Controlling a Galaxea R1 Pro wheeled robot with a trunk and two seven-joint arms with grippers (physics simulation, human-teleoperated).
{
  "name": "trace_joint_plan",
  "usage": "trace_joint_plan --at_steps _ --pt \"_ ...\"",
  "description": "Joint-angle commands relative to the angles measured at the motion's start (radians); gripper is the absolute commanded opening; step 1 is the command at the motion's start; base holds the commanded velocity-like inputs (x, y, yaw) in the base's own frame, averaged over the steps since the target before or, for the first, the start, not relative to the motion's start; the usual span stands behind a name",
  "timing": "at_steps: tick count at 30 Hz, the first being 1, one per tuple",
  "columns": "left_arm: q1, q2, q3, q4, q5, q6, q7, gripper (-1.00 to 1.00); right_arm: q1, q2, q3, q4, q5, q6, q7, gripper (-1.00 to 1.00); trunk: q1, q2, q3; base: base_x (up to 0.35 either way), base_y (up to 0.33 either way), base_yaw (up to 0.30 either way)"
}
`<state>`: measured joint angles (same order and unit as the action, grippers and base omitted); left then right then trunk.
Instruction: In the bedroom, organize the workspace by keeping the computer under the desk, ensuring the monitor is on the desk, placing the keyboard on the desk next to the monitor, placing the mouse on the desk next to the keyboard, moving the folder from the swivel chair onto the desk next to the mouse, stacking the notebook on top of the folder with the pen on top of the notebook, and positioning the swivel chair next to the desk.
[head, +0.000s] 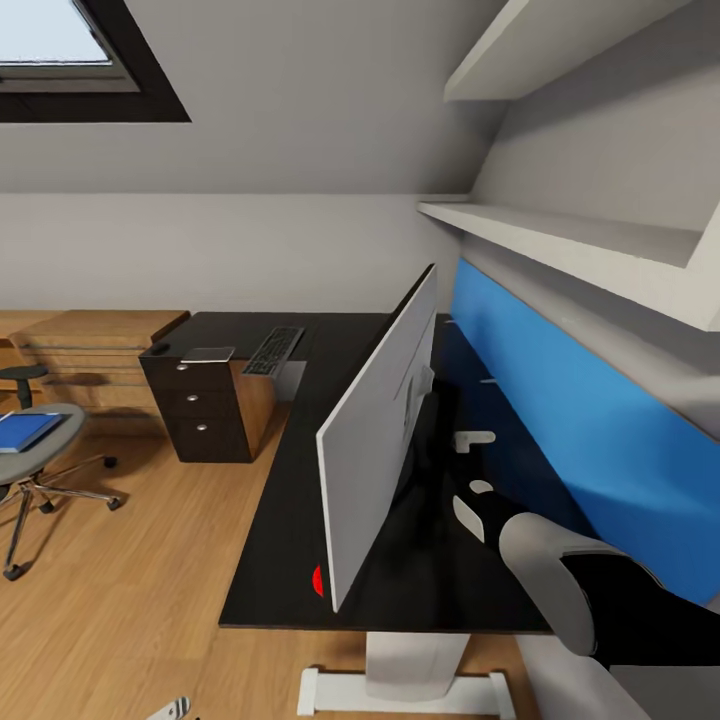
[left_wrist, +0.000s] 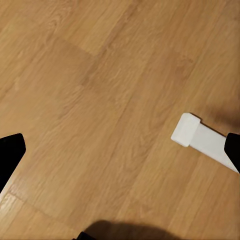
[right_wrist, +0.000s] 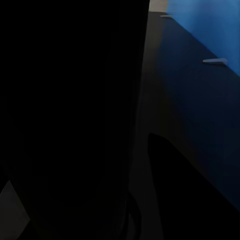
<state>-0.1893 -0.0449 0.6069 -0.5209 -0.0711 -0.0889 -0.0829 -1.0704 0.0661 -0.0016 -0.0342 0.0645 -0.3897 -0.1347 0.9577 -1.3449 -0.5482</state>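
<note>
My right tool (head: 470, 505) sits behind the monitor (head: 385, 425), low by its white back and near the stand; from the head view I see only its pale fingertips past the forearm, and the right wrist view is almost all dark, so I cannot tell how far it is open or whether it has hold of anything. I judge it is there to steady or turn the monitor, which stands on the counter (head: 300, 520) with its white back toward the blue back panel and its screen facing the side where a user sits.

My left tool hangs over bare wooden floor (left_wrist: 90, 100), its dark fingertips at the edges of its wrist view, spread wide and holding nothing; the white foot (left_wrist: 200, 137) of the counter's pedestal lies just beside it.

The keyboard (head: 274, 351) lies at the far end of the counter, well apart from the monitor. The mouse (head: 159, 348) and the notebook (head: 208, 354) rest above the drawer unit (head: 200, 415). The folder (head: 25, 430) lies on the seat of the swivel chair (head: 40, 465), away from the counter, so most of the arranging is not yet done.
</note>
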Motion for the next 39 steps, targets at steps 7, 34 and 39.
trace_joint_plan --at_steps 7,34,39 --pt "-0.001 -0.001 0.008 -0.001 -0.007 -0.003 -0.008 1.0 0.0 -0.001 0.038 0.01 -0.02 0.005 -0.037 -1.0 0.01 0.0 -0.001 0.005 -0.003 0.0" --pt "-0.001 -0.001 0.008 -0.001 -0.006 -0.003 -0.008 1.0 0.0 -0.002 0.038 0.01 -0.02 0.005 -0.037 1.0 0.01 0.0 -0.001 0.0 0.0 0.0" --pt "-0.001 -0.001 0.008 -0.001 -0.006 -0.003 -0.008 1.0 0.0 -0.002 0.038 0.01 -0.02 0.005 -0.037 1.0 0.01 0.0 -0.001 0.0 0.0 0.0"
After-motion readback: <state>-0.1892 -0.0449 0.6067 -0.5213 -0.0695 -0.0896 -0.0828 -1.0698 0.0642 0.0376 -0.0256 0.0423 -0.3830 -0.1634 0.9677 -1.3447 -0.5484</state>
